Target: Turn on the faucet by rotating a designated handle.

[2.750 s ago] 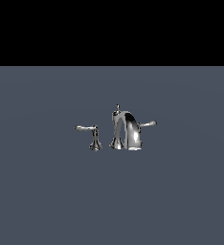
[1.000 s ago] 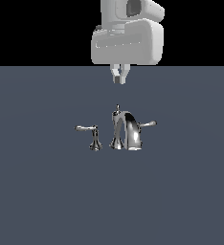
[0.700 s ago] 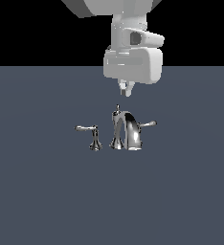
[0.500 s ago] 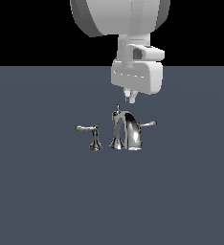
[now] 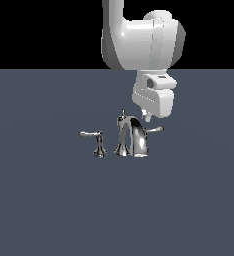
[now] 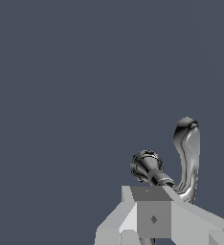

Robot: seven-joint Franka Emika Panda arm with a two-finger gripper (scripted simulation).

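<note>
The chrome faucet (image 5: 132, 139) stands on the grey floor with its arched spout (image 6: 187, 158) and knob-tipped rod (image 6: 145, 165). Its short upward-angled handle (image 5: 154, 130) sticks out on the exterior view's right. My gripper (image 5: 147, 118) hangs just above the inner end of that handle, close behind the spout, without visibly touching it. The fingers are pressed together and shut on nothing. In the wrist view the gripper (image 6: 151, 206) covers the base of the faucet, and the handle is partly visible.
A second, level lever (image 5: 90, 134) on a flared pedestal (image 5: 99, 151) stands apart on the exterior view's left. My white arm (image 5: 144, 42) rises above the faucet. Flat grey floor (image 5: 49, 200) surrounds the set.
The arm entered from above, then came down and shifted toward the exterior view's right. The gripper tip now hangs just over the right handle. The faucet has not moved.
</note>
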